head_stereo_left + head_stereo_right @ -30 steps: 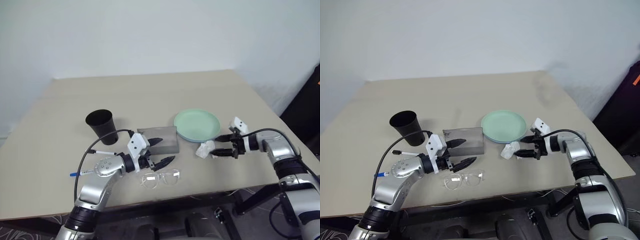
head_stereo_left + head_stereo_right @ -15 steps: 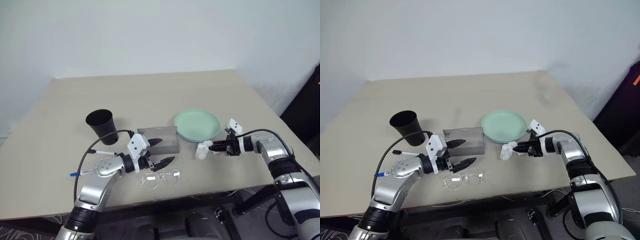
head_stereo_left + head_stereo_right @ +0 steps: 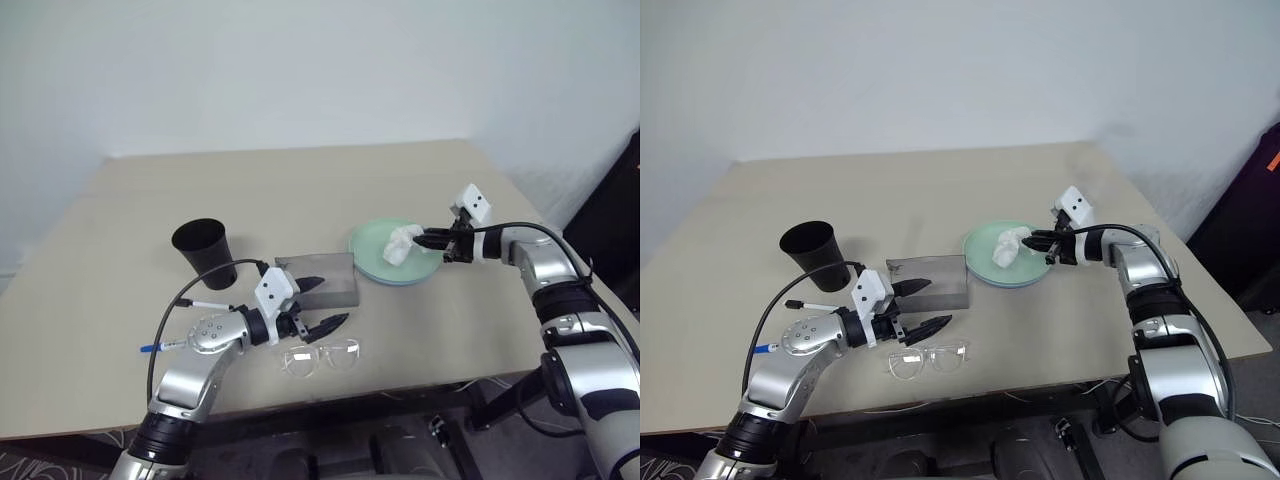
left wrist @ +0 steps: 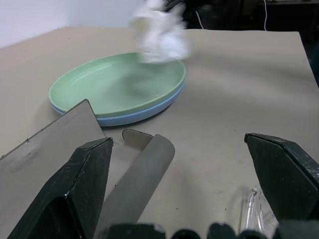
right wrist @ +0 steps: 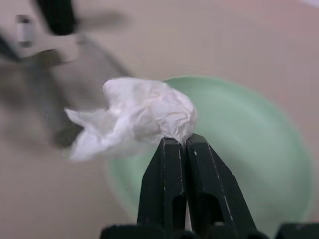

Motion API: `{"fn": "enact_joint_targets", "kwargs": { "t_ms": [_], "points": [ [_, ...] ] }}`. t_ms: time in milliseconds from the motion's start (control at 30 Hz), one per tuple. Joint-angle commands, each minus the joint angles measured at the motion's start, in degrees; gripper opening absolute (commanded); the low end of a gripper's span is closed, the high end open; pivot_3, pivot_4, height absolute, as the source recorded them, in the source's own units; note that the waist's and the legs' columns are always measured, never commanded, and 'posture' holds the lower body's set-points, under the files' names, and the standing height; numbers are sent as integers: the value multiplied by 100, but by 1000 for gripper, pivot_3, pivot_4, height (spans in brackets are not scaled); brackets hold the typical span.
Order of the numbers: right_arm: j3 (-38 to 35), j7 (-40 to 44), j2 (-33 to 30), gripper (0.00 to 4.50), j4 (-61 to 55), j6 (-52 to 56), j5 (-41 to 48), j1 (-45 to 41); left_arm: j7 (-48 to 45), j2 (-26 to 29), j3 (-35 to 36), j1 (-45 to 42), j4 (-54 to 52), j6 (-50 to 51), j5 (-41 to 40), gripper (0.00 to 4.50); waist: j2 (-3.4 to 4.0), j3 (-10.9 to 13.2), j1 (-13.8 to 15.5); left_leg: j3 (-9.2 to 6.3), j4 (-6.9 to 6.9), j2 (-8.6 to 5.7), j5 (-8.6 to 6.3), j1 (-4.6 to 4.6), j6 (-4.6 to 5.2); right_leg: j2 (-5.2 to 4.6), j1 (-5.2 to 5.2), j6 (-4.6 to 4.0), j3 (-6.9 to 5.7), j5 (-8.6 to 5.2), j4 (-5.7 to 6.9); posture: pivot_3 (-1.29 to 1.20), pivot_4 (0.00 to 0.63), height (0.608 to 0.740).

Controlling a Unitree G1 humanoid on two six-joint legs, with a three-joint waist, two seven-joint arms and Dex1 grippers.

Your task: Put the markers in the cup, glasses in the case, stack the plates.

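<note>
The right gripper [image 5: 185,144] has its black fingers pinched tight on a crumpled white tissue [image 5: 133,121], holding it in the air over the mint green plate [image 3: 378,244], which already sits stacked on the light blue plate [image 4: 130,116]. So the plates look done, and this seems a side errand with the tissue; I'd guess it next needs dropping on the plate or somewhere out of the way. The left gripper [image 3: 316,305] hangs with its jaws spread wide and nothing in them, just over the near edge of the grey case [image 3: 330,275], with the glasses [image 3: 321,356] lying on the table [image 3: 300,180] in front of it. The markers [image 3: 172,345] lie beside the left arm, near the black cup [image 3: 205,252], not yet in it.
</note>
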Motion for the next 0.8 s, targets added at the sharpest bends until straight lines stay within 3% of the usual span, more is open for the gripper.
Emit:
{"fn": "enact_joint_targets", "kwargs": {
  "t_ms": [33,267,467,600,800],
  "points": [
    [-122,-252,22,1298,427,-398,-123,-294,25,-28,7,-105,-134,-70,35,4500,0,0,7,-3,0,0,0,-4,0,-1,0,1,-1,0,-1,0,0,740],
    [-72,-258,-23,3765,811,-854,-284,-340,38,52,50,-32,-219,-19,27,4500,0,0,-1,-3,0,-2,-1,-14,1,-6,-6,3,-1,-1,-3,0,0,740],
    [-334,719,-117,3765,383,-565,265,-210,-580,538,-17,-193,-172,196,-82,4500,1,0,-18,-3,1,-1,0,-1,1,0,-1,1,-1,0,4,0,0,740],
    [-305,1346,-135,3765,-554,-81,583,188,-1620,1246,-341,-525,-79,348,-27,4500,2,0,-14,-6,1,0,0,-3,1,1,-1,2,-4,0,3,0,0,740],
    [-315,1293,-91,3765,-1452,384,750,580,-2614,1733,-842,-1240,328,309,216,4500,6,3,0,-9,3,-2,0,-11,0,-2,-3,1,-12,-2,0,0,0,740]
  ]
}}
